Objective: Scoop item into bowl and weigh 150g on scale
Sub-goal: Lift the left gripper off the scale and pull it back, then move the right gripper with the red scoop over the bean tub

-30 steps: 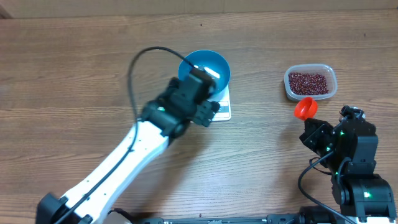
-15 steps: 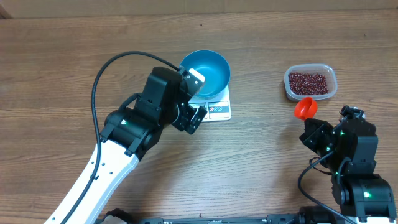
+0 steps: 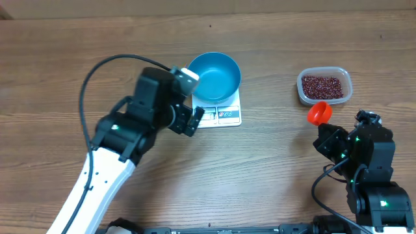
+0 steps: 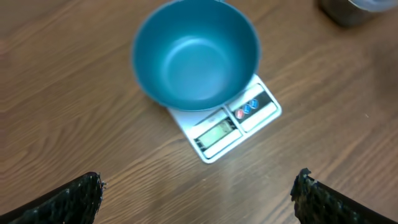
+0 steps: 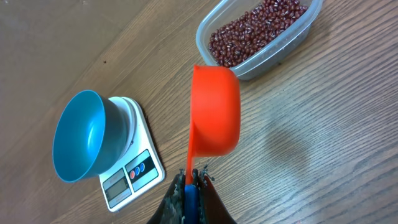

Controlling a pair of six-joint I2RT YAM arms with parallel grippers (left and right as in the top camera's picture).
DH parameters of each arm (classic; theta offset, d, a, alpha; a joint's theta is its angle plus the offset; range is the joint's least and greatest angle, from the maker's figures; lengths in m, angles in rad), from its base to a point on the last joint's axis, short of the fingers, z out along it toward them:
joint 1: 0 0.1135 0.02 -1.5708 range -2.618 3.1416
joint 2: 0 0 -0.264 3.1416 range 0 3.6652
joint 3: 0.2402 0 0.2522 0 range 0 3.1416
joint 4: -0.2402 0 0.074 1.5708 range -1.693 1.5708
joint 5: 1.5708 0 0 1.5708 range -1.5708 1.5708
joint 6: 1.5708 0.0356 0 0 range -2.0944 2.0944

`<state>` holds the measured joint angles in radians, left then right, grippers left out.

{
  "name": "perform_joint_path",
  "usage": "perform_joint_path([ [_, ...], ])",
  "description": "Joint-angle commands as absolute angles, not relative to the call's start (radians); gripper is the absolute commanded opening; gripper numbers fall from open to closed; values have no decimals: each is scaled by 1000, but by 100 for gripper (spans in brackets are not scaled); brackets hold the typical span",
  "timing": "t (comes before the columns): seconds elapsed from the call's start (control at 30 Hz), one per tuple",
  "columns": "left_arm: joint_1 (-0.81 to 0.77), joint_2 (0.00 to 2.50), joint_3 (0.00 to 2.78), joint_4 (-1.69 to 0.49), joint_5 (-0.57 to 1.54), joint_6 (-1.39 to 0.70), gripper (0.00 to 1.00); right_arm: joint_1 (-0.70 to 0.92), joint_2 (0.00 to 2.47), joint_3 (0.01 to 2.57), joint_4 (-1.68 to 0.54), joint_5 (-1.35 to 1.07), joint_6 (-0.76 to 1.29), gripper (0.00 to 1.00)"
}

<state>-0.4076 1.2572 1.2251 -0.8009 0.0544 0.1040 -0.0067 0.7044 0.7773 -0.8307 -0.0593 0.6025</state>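
Note:
The empty light blue bowl (image 3: 216,75) (image 4: 196,53) (image 5: 81,137) stands on the white scale (image 3: 224,116) (image 4: 239,121) (image 5: 134,171), whose display edge sticks out from under it. My left gripper (image 3: 193,99) (image 4: 199,193) hangs just left of the bowl, open wide with nothing between its fingers (image 4: 74,199). The dark red beans (image 3: 322,85) (image 5: 255,31) fill a clear tub at the right. My right gripper (image 3: 327,132) (image 5: 191,180) is shut on the blue-tipped handle of the orange scoop (image 3: 318,113) (image 5: 214,109), which is held above the table just short of the tub.
The clear plastic tub (image 3: 344,96) (image 5: 292,46) sits at the table's right side, and a corner of it shows in the left wrist view (image 4: 348,9). A black cable (image 3: 97,71) loops over the left arm. Bare wooden table lies all around.
My left arm has drawn back to the left, leaving all but the left rim of the bowl uncovered on the scale. The right arm and scoop have not moved.

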Motion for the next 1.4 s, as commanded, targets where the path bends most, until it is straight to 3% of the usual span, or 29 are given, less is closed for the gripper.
perform_joint_path([
  [0.0, -352, 1223, 1227, -805, 101, 83, 100, -7, 701, 800, -825, -46, 605, 4],
  [1.37, -356, 1224, 1227, -805, 154, 97, 100, -7, 701, 800, -853, -46, 604, 4],
])
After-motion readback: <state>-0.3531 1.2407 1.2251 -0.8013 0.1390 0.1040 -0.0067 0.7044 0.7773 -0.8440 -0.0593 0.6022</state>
